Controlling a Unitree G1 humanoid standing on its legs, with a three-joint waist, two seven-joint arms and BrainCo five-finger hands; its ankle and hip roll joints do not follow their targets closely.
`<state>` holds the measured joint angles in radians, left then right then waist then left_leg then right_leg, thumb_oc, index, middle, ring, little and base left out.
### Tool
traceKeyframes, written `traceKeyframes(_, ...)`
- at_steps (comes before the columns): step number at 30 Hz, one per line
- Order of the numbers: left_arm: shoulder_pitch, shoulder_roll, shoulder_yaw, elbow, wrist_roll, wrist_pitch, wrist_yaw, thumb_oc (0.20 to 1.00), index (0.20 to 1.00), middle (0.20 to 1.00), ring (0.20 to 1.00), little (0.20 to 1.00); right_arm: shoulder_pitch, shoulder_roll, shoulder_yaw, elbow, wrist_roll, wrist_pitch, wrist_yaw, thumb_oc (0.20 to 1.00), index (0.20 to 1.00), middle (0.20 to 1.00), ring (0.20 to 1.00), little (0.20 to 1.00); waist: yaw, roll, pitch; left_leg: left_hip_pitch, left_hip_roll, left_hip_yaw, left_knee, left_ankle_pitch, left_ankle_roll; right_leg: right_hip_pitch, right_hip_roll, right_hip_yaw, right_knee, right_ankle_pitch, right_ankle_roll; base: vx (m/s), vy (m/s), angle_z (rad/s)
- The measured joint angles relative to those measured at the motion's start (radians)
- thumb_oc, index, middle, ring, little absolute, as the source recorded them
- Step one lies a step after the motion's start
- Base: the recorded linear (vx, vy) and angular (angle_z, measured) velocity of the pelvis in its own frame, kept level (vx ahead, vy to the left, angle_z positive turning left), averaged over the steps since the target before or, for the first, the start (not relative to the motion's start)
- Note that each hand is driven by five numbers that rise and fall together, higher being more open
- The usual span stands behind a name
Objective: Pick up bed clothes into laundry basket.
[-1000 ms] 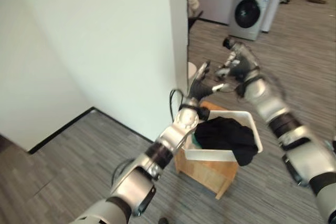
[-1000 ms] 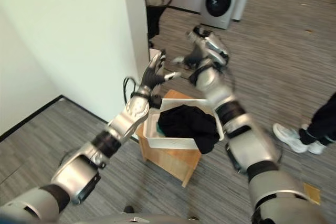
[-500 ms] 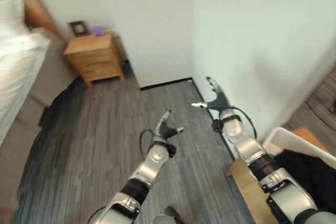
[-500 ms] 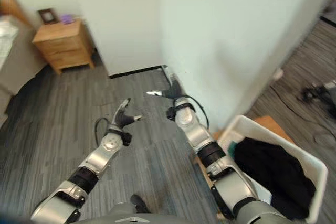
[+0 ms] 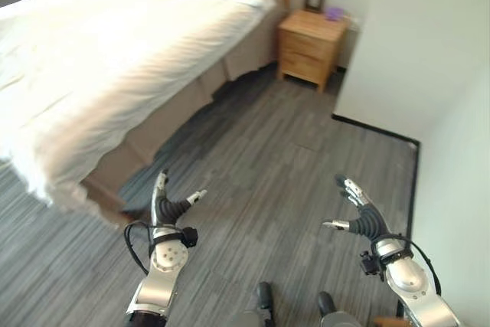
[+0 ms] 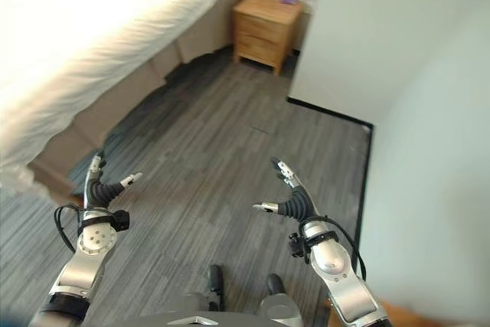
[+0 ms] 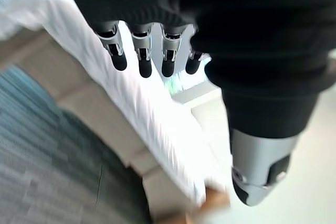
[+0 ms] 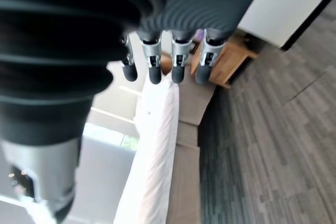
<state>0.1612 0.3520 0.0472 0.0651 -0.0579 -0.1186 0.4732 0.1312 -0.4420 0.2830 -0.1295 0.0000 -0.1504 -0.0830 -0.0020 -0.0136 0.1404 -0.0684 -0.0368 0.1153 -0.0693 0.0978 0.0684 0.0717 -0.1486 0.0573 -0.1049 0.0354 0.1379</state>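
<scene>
White bedding (image 5: 99, 51) covers the bed on the left of our head views, with a wooden nightstand (image 5: 308, 46) beyond its far corner. Our left hand (image 5: 170, 206) and right hand (image 5: 360, 216) hover over grey plank floor (image 5: 283, 158), fingers spread, holding nothing. The left wrist view adds the bedding's edge hanging over the bed base (image 7: 105, 124); the right wrist view shows straight fingers (image 8: 152, 66) before bed and nightstand.
</scene>
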Motion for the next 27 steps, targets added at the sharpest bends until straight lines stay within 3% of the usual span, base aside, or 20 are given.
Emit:
traceKeyframes(1,0.031,-0.002,0.015,-0.023,-0.024,-0.012,-0.005,1.0,1.0,1.0,1.0,1.0,-0.016,-0.002,0.0,0.011,0.0,0.001,0.002,1.0,1.0,1.0,1.0,1.0,0.028,0.011,-0.002,-0.006,0.014,-0.001,0.0,-0.003,-0.005,0.014,0.01,-0.029,0.0,0.009,0.008,-0.08,-0.082,0.69)
traceKeyframes(3,0.051,-0.04,0.057,-0.053,-0.063,-0.036,-0.023,1.0,1.0,1.0,1.0,1.0,-0.044,-0.01,0.003,0.034,0.0,0.009,0.003,1.0,1.0,1.0,1.0,1.0,0.048,0.002,-0.003,-0.025,0.043,0.057,-0.004,-0.049,-0.071,0.025,0.012,-0.116,0.004,0.012,-0.006,-0.2,-0.066,1.11)
traceKeyframes(4,0.047,-0.043,0.058,-0.052,-0.086,-0.039,-0.026,1.0,1.0,1.0,1.0,1.0,-0.051,-0.01,0.0,0.038,0.0,0.01,0.002,1.0,1.0,1.0,1.0,1.0,0.042,-0.017,-0.001,-0.033,0.077,0.129,0.018,-0.044,-0.076,0.023,0.0,-0.169,0.001,0.013,-0.022,-0.25,-0.083,0.99)
traceKeyframes(5,0.046,-0.042,0.058,-0.052,-0.089,-0.039,-0.027,1.0,1.0,1.0,1.0,1.0,-0.053,-0.01,0.0,0.039,0.0,0.01,0.002,1.0,1.0,1.0,1.0,1.0,0.042,-0.017,-0.001,-0.035,0.083,0.139,0.023,-0.044,-0.075,0.024,0.0,-0.173,0.0,0.012,-0.023,-0.3,-0.122,1.7)
traceKeyframes(6,0.033,-0.036,0.051,-0.045,-0.123,-0.039,-0.062,1.0,1.0,1.0,1.0,1.0,-0.07,-0.019,-0.005,0.04,-0.001,0.016,0.0,1.0,1.0,1.0,1.0,1.0,0.019,-0.046,0.006,-0.028,0.208,0.467,0.126,-0.059,-0.086,0.073,-0.021,-0.314,0.006,0.007,-0.035,-0.15,-0.097,1.72)
traceKeyframes(7,0.04,-0.034,0.047,-0.048,-0.137,-0.04,-0.086,1.0,1.0,1.0,1.0,1.0,-0.079,-0.022,-0.011,0.04,-0.001,0.017,-0.001,1.0,1.0,1.0,1.0,1.0,0.007,-0.061,-0.001,-0.012,0.278,0.575,0.185,-0.07,-0.101,0.091,-0.031,-0.369,0.005,0.0,-0.041,-0.19,-0.115,2.13)
traceKeyframes(8,0.052,-0.034,0.044,-0.05,-0.144,-0.043,-0.107,1.0,1.0,1.0,1.0,1.0,-0.095,-0.027,-0.02,0.042,-0.001,0.017,-0.005,1.0,1.0,1.0,1.0,1.0,0.002,-0.061,-0.011,0.007,0.33,0.634,0.241,-0.08,-0.1,0.114,-0.04,-0.42,0.006,-0.006,-0.036,-0.2,-0.091,1.43)
traceKeyframes(10,0.065,-0.044,0.016,-0.046,-0.192,-0.044,-0.155,1.0,1.0,1.0,1.0,1.0,-0.098,-0.034,-0.064,0.049,0.0,0.018,-0.02,1.0,1.0,1.0,1.0,1.0,-0.023,-0.055,-0.02,0.062,0.355,0.65,0.268,-0.093,-0.104,0.155,-0.069,-0.498,0.006,-0.008,-0.009,-0.14,-0.027,1.39)
traceKeyframes(11,0.059,-0.046,-0.003,-0.042,-0.212,-0.044,-0.174,1.0,1.0,1.0,1.0,1.0,-0.099,-0.037,-0.086,0.061,0.0,0.018,-0.026,1.0,1.0,1.0,1.0,1.0,-0.033,-0.045,-0.028,0.075,0.342,0.656,0.251,-0.111,-0.122,0.173,-0.087,-0.538,0.012,-0.018,0.023,-0.02,0.02,1.17)
traceKeyframes(14,0.044,-0.053,-0.017,-0.014,-0.245,-0.04,-0.211,1.0,1.0,1.0,1.0,1.0,-0.102,0.016,-0.093,0.11,0.001,0.043,-0.033,1.0,1.0,1.0,1.0,1.0,-0.046,-0.074,-0.036,0.044,0.255,0.585,0.243,-0.123,-0.071,0.17,-0.162,-0.621,0.114,0.009,0.004,0.08,0.187,1.2)
traceKeyframes(15,0.041,-0.053,-0.035,-0.005,-0.249,-0.028,-0.215,1.0,1.0,1.0,1.0,1.0,-0.097,0.03,-0.098,0.109,0.0,0.046,-0.034,1.0,1.0,1.0,1.0,1.0,-0.059,-0.059,-0.03,0.05,0.228,0.535,0.208,-0.112,-0.04,0.156,-0.192,-0.639,0.193,0.005,-0.003,0.0,0.214,1.16)
traceKeyframes(16,0.044,-0.061,-0.052,-0.005,-0.252,-0.024,-0.229,1.0,1.0,1.0,1.0,1.0,-0.1,0.034,-0.095,0.11,0.0,0.048,-0.035,1.0,1.0,1.0,1.0,1.0,-0.061,-0.049,-0.035,0.06,0.216,0.513,0.168,-0.104,-0.025,0.151,-0.185,-0.632,0.166,-0.031,0.006,0.0,0.198,0.9)
traceKeyframes(18,0.035,-0.064,-0.063,-0.004,-0.252,-0.024,-0.251,1.0,1.0,1.0,1.0,1.0,-0.124,0.046,-0.099,0.115,0.0,0.047,-0.038,1.0,1.0,1.0,1.0,1.0,-0.049,-0.041,-0.04,0.055,0.206,0.482,0.135,-0.103,-0.011,0.121,-0.156,-0.629,0.116,-0.032,0.004,0.04,0.201,0.57)
traceKeyframes(19,0.03,-0.051,-0.076,-0.004,-0.252,-0.023,-0.263,1.0,1.0,1.0,1.0,1.0,-0.136,0.056,-0.1,0.115,0.0,0.047,-0.039,1.0,1.0,1.0,1.0,1.0,-0.05,-0.052,-0.042,0.052,0.189,0.472,0.122,-0.105,-0.012,0.097,-0.157,-0.622,0.137,-0.008,0.001,-0.01,0.159,0.72)
traceKeyframes(20,0.034,-0.029,-0.09,0.007,-0.252,-0.023,-0.288,1.0,1.0,1.0,1.0,1.0,-0.146,0.074,-0.1,0.115,0.0,0.047,-0.039,1.0,1.0,1.0,1.0,1.0,-0.048,-0.081,-0.046,0.058,0.163,0.487,0.118,-0.12,-0.014,0.066,-0.194,-0.619,0.252,0.068,0.015,0.0,0.104,0.68)
traceKeyframes(22,0.032,-0.034,-0.129,0.036,-0.253,-0.003,-0.298,1.0,1.0,1.0,1.0,1.0,-0.143,0.073,-0.093,0.114,-0.001,0.046,-0.04,1.0,1.0,1.0,1.0,1.0,-0.08,-0.045,-0.035,0.092,0.171,0.48,0.099,-0.123,-0.015,0.023,-0.214,-0.568,0.393,0.045,0.023,0.05,0.067,0.75)
traceKeyframes(24,0.011,-0.03,-0.145,0.046,-0.253,-0.003,-0.301,1.0,1.0,1.0,1.0,1.0,-0.113,0.068,-0.091,0.115,-0.001,0.039,-0.041,1.0,1.0,1.0,1.0,1.0,-0.125,-0.017,-0.017,0.076,0.172,0.381,0.059,-0.074,0.015,-0.031,-0.092,-0.33,0.368,-0.069,0.032,0.15,0.03,1.05)
traceKeyframes(25,-0.003,-0.027,-0.153,0.053,-0.254,-0.001,-0.302,1.0,1.0,1.0,1.0,1.0,-0.104,0.068,-0.09,0.115,-0.001,0.042,-0.04,1.0,1.0,1.0,1.0,1.0,-0.141,-0.019,-0.015,0.067,0.168,0.348,0.043,-0.061,0.014,-0.044,-0.056,-0.267,0.327,-0.08,0.031,0.17,-0.034,1.42)
traceKeyframes(26,-0.045,-0.01,-0.19,0.097,-0.254,-0.001,-0.315,1.0,1.0,1.0,1.0,1.0,-0.085,0.064,-0.091,0.114,-0.001,0.042,-0.04,1.0,1.0,1.0,1.0,1.0,-0.182,-0.009,-0.008,0.036,0.164,0.28,0.019,-0.035,0.009,-0.063,0.017,-0.124,0.208,-0.092,0.013,0.15,-0.05,1.22)
traceKeyframes(27,-0.054,-0.006,-0.193,0.108,-0.254,0.001,-0.324,1.0,1.0,1.0,1.0,1.0,-0.086,0.068,-0.089,0.115,-0.001,0.046,-0.04,1.0,1.0,1.0,1.0,1.0,-0.191,-0.015,-0.006,0.031,0.161,0.29,0.01,-0.033,0.01,-0.07,0.018,-0.121,0.158,-0.083,0.006,0.27,-0.088,1.07)
